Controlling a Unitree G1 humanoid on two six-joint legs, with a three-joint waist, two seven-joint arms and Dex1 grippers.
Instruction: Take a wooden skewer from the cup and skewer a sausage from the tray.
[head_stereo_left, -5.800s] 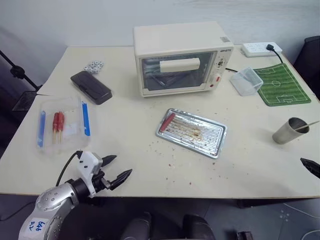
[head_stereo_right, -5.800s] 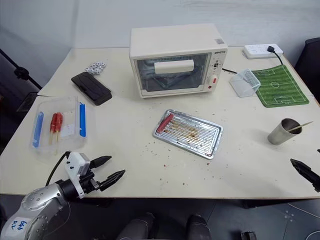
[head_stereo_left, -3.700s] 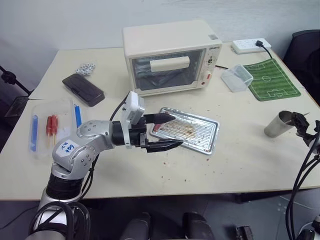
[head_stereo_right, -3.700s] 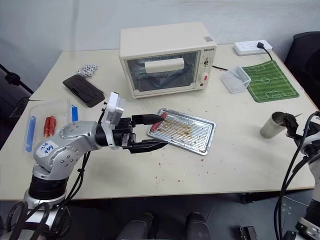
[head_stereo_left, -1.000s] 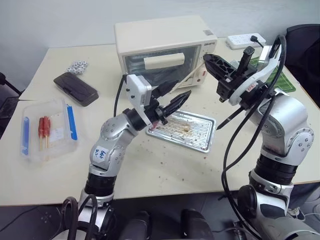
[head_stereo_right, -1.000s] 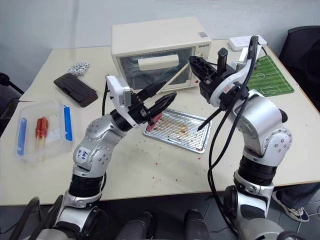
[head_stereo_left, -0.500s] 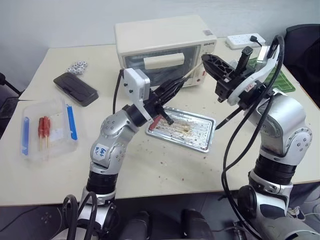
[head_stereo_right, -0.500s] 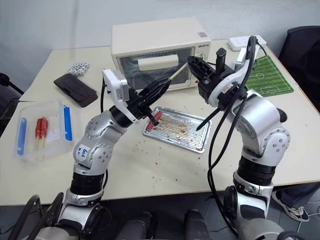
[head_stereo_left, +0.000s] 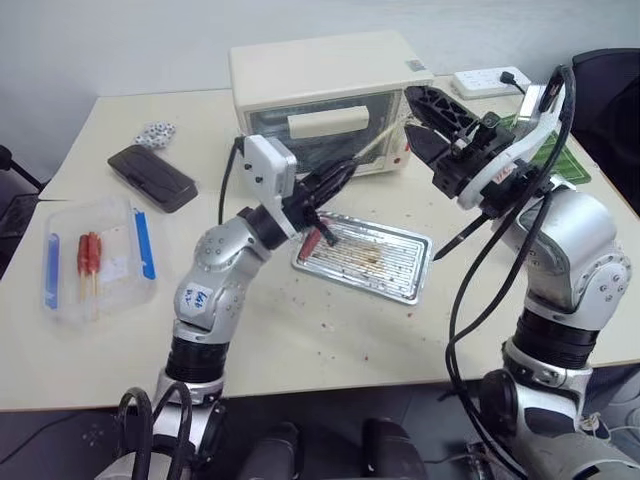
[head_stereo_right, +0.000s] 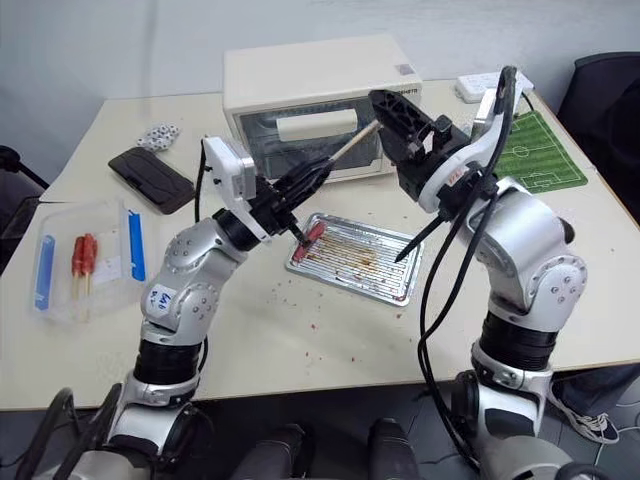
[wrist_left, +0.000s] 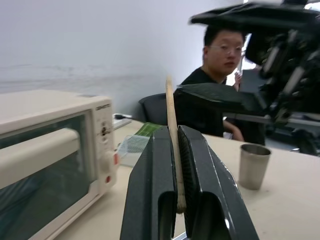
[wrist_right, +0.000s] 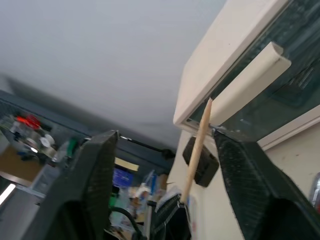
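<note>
Left end effector pinches one wooden skewer, right end effector is spread; one sausage lies in the tray mid-counter.

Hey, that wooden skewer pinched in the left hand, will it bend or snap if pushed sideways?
Probably stiff lengthwise: the wooden skewer stands straight above the left hand. It looks very thin, so sideways force could likely snap it. Probably very light too.

beige table, toaster oven, tray, black case, clear plastic box
</note>
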